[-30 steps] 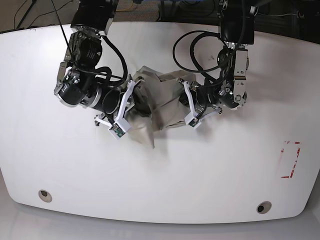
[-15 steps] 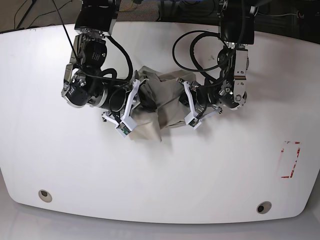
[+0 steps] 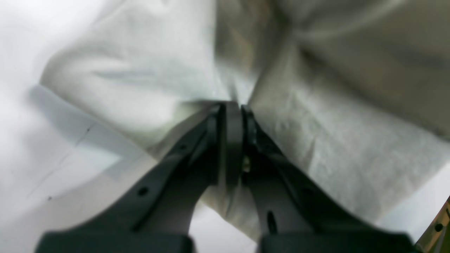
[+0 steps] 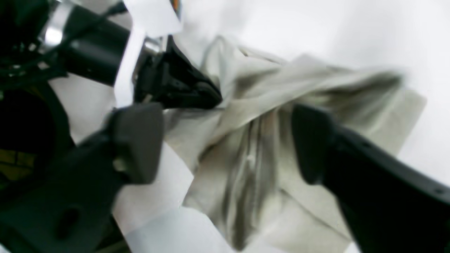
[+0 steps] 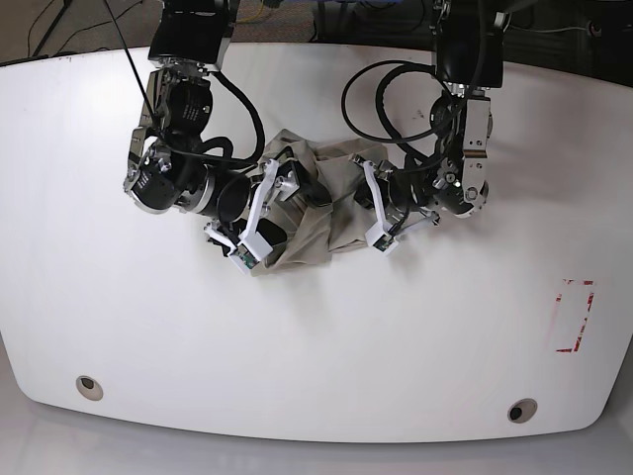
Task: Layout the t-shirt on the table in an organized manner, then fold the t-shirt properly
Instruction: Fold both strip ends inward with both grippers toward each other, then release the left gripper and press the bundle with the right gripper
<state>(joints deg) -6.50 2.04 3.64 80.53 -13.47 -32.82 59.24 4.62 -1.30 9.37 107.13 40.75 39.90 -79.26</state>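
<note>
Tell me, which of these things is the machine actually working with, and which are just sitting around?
Part of the job:
- t-shirt, bunched in a heap
- table it lies on
- left gripper, pinching the cloth
- right gripper, jaws apart over the shirt

Just there:
- red dashed rectangle
- two grey holes

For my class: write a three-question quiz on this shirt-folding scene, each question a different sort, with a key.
1. True or false: the t-shirt lies flat and spread out on the table.
2. Which gripper has its jaws shut on the cloth? A) left gripper B) right gripper C) neither
3. Fill in: the right gripper's jaws stand ____ over the shirt.

Key: 1 false, it is bunched between the arms. 2 A. 3 open.
</note>
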